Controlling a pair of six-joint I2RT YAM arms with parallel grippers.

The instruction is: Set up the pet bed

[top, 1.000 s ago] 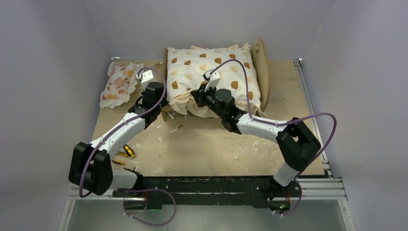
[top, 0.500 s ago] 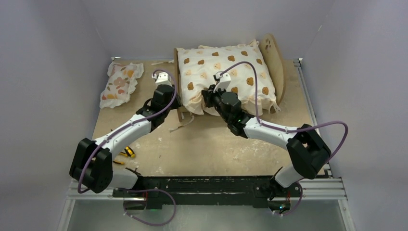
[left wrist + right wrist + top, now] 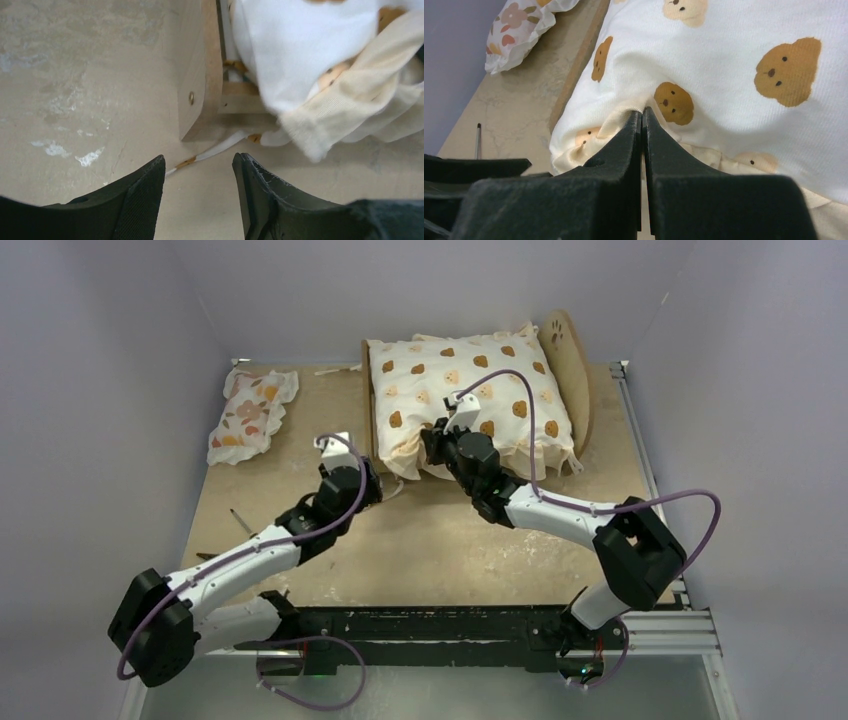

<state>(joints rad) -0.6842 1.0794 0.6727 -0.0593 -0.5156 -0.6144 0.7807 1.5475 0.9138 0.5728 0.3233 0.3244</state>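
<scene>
One release: the left jaws open and back off the pet bed (image 3: 572, 370), seemingly placed at the surface's (image 3: 450, 540) far edge, while the right jaws stay clamped on its bear-print cushion (image 3: 724, 65).

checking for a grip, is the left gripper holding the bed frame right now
No, in the left wrist view the left gripper stands open, and the wooden corner of the pet bed lies ahead of it, untouched.

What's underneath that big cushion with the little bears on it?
A light-wood pet bed: its left side rail and rounded paw-print headboard stick out around the bear-print cushion. The cushion covers the bed's floor, so that cannot be seen.
</scene>
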